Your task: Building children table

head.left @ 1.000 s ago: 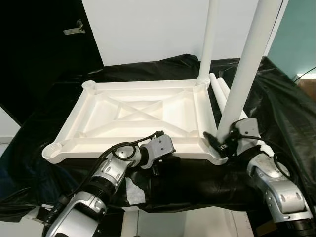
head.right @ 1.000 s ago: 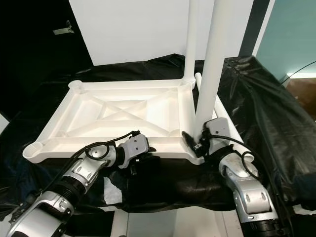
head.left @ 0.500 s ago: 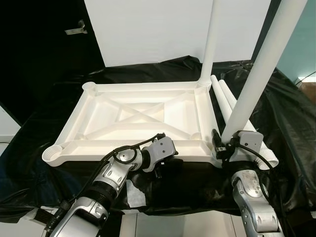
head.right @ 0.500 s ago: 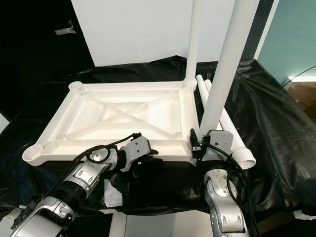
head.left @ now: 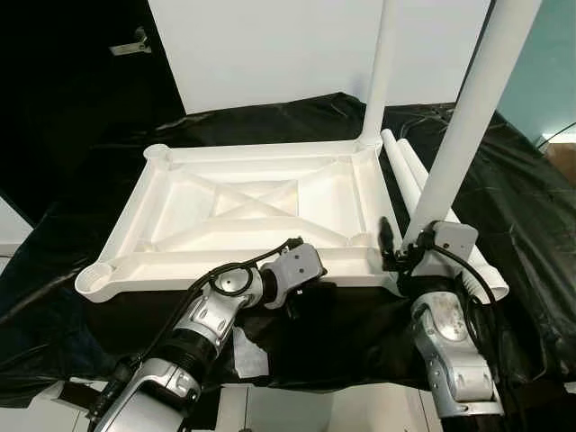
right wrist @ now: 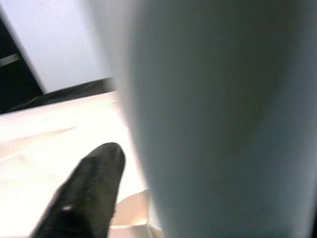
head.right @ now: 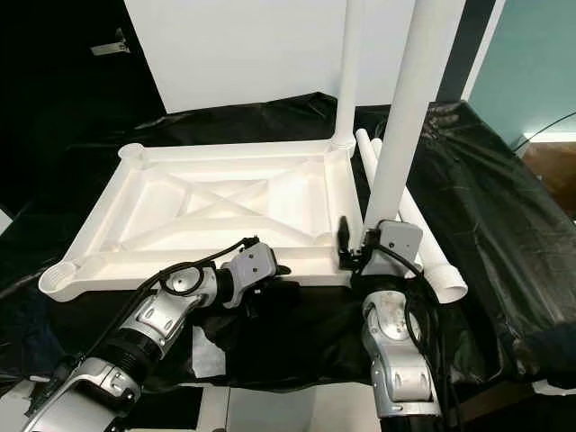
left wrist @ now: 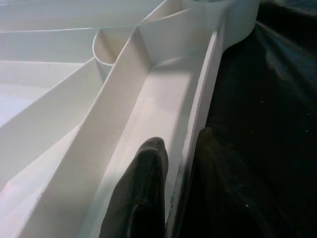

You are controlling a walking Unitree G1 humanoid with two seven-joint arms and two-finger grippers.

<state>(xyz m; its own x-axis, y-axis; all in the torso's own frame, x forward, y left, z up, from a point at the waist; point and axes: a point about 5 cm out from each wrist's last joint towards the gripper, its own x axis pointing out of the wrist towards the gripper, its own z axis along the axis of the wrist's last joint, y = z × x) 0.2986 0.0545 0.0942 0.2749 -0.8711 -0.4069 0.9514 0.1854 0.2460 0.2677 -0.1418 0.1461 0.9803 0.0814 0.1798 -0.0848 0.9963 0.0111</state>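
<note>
left arm (head.left: 193,335): silver metal segments, ribbed black collar at the joint, rounded elbow housing
left arm cable (head.left: 236,266): thin black wire looping over the wrist
left wrist block (head.left: 298,265): boxy grey housing
right arm (head.right: 396,353): silver curved shells, round joint disc
right wrist block (head.right: 397,241): grey box, black cable beside
finger (left wrist: 141,198): long, black, rounded tip

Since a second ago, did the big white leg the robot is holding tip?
Yes. The leg leaned right, then swung back nearer upright, judged against the standing far leg.
</note>
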